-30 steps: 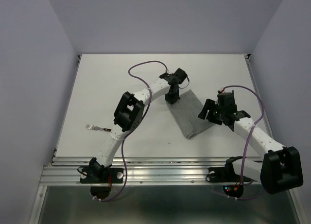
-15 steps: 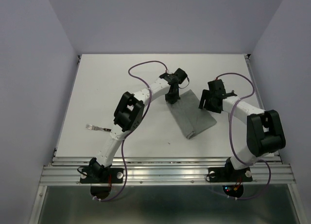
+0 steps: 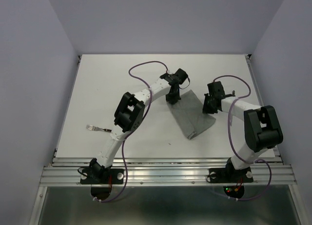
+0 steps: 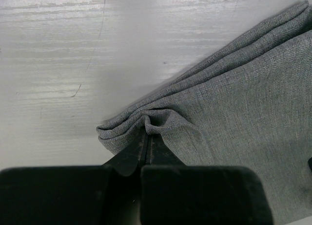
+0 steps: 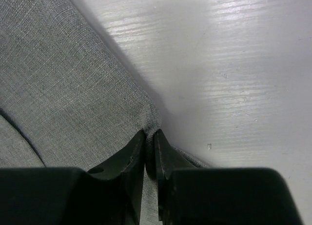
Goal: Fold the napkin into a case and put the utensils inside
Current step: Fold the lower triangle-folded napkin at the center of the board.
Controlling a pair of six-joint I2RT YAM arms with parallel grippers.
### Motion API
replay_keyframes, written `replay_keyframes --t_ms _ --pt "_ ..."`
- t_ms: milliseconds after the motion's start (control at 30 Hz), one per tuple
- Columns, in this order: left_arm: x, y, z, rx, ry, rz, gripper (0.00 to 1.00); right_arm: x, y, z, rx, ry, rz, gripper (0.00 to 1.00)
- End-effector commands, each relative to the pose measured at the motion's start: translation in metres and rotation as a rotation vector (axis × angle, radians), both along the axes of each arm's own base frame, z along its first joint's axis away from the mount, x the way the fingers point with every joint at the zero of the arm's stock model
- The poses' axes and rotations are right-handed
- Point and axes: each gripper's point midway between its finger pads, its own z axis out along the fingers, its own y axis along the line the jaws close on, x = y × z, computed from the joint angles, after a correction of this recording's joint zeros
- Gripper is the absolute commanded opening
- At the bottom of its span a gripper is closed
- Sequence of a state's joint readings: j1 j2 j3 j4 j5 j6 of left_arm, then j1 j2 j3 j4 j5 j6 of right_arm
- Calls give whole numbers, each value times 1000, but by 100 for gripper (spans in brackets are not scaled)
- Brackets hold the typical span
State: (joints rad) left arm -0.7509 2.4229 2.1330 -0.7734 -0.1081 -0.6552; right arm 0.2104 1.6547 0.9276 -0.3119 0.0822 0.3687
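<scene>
Two end effectors grip one grey napkin, which lies at the middle-right of the white table. The cloth is a layered oblong, slanting from far left to near right. The left end effector is clamped tight on a puckered corner at the napkin's far end, and its wrist view shows the stacked edges. The right end effector has its jaws nearly together on the cloth's right-hand edge, with a small ridge of fabric pinched between them. A single fork lies flat near the table's left edge, well apart from the cloth. Another utensil is in view, partly hidden by the right arm. The folding step looks to be in hand: the case is not finished and nothing is inside. The next move probably calls for both arms to lift and carry the cloth over together, layers aligned, leaving a pouch opening for the fork.
</scene>
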Motion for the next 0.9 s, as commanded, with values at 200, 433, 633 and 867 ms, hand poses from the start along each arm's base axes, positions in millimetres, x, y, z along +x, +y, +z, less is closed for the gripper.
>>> replay_keyframes --t_ms 200,433,633,867 --pt "-5 14 -16 38 45 18 0 -32 28 -8 233 26 -64 13" --pt "-3 10 -6 -1 45 19 0 -50 29 -18 281 59 -147 12" --pt "0 7 -3 -36 60 27 0 -59 25 -34 271 104 -196 11" --pt "4 3 3 -80 74 45 0 -60 29 -35 278 106 -193 12"
